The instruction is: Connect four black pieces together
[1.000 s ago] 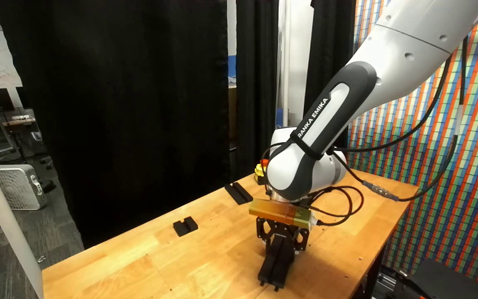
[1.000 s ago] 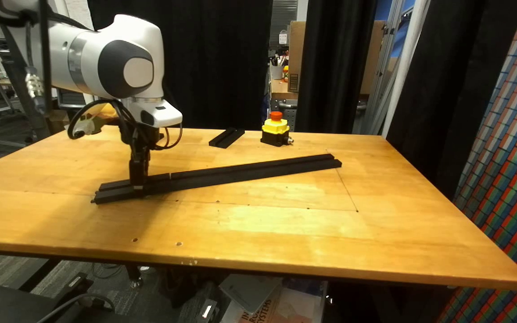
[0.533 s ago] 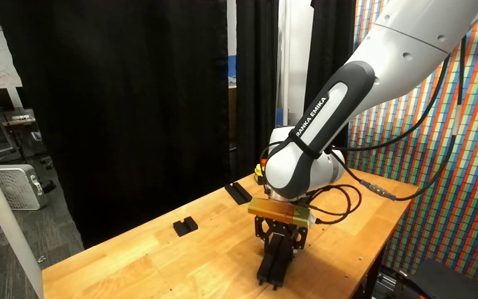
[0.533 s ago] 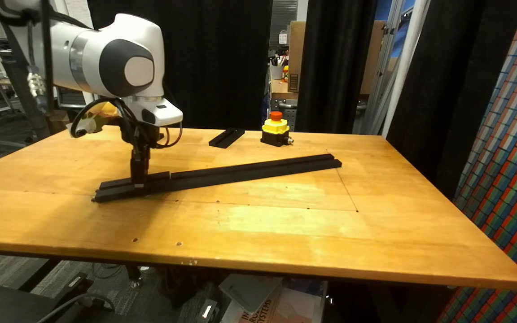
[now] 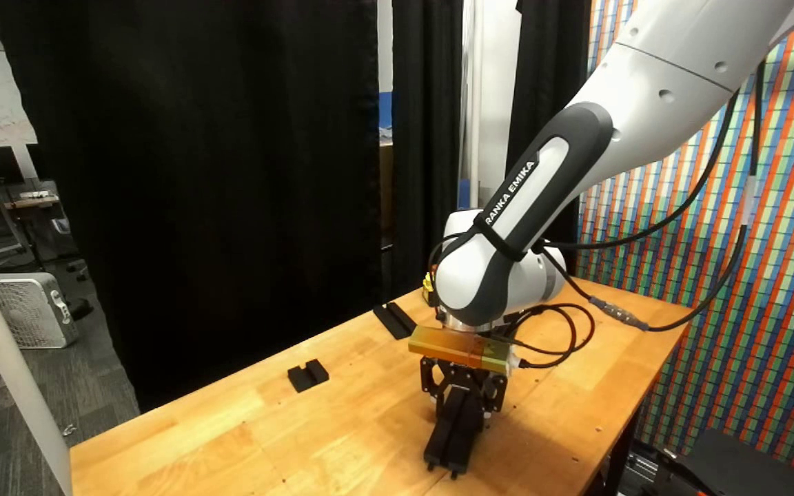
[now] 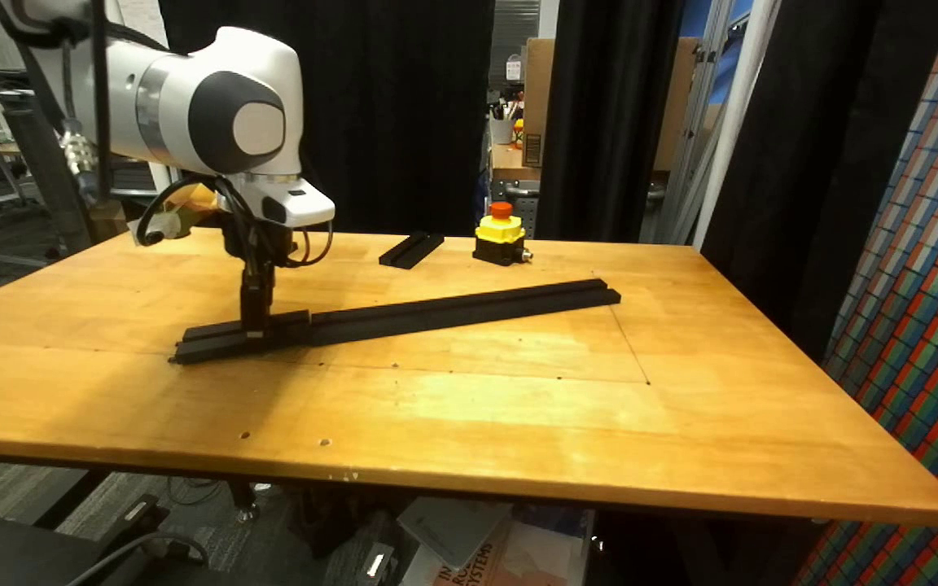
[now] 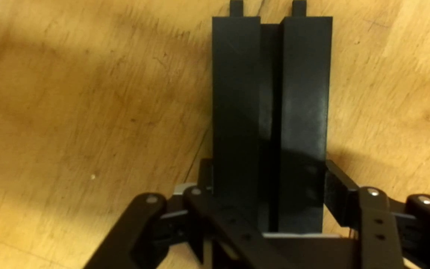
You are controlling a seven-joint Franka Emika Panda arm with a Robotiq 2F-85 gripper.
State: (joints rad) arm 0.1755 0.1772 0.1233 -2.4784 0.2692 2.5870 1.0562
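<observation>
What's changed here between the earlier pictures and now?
The black fingers, shut on a grooved matte-black bar, carried it slightly right and up in an exterior view; nothing was newly gripped or released. Unmoved: the long grooved black strip, short grooved black slab, small squarish black block and red-and-yellow emergency stop button.

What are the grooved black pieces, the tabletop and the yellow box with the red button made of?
Black pieces: probably plastic, matte; crisp edges, faint sheen in the wrist view. Painted metal isn't ruled out.
Tabletop: wood, seemingly varnished; visible grain, glossy patch of light.
Yellow box and red button: likely smooth plastic, judging by solid bright colours; too small for certainty.
</observation>
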